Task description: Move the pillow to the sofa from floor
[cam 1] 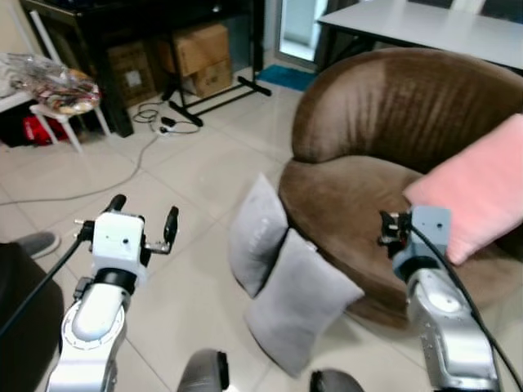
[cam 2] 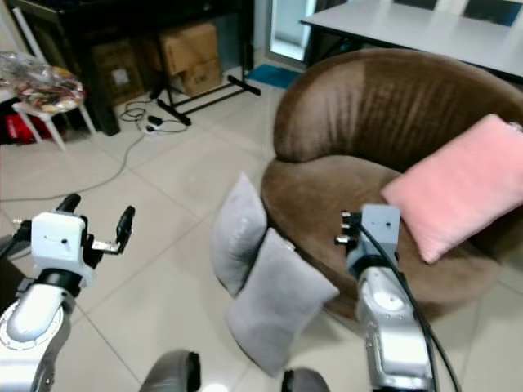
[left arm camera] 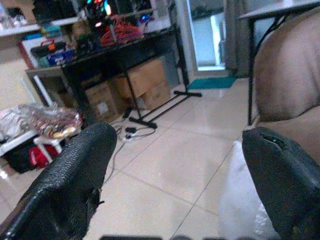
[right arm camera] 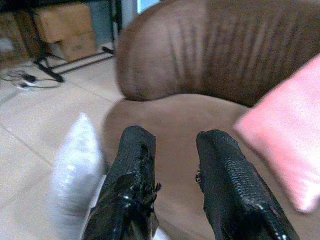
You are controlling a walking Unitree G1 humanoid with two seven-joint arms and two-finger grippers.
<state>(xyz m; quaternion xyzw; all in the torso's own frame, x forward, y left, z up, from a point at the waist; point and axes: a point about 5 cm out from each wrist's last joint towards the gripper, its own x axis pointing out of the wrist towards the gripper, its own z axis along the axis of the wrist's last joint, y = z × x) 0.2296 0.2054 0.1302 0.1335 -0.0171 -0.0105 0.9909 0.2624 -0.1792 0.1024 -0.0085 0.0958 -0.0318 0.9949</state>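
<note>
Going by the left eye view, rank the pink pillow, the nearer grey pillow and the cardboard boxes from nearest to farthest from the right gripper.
1. Pink pillow: on the sofa, just right of the right gripper.
2. Nearer grey pillow: on the floor, to its left, leaning against the sofa front.
3. Cardboard boxes: far back, under the dark table.

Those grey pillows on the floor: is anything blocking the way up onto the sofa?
Nothing visible does. Both grey pillows lean against the sofa front, and its seat is bare except a pink pillow at the robot's right.

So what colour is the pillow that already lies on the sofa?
Pink. The pillow leaning on the brown sofa shows best in the right eye view.
</note>
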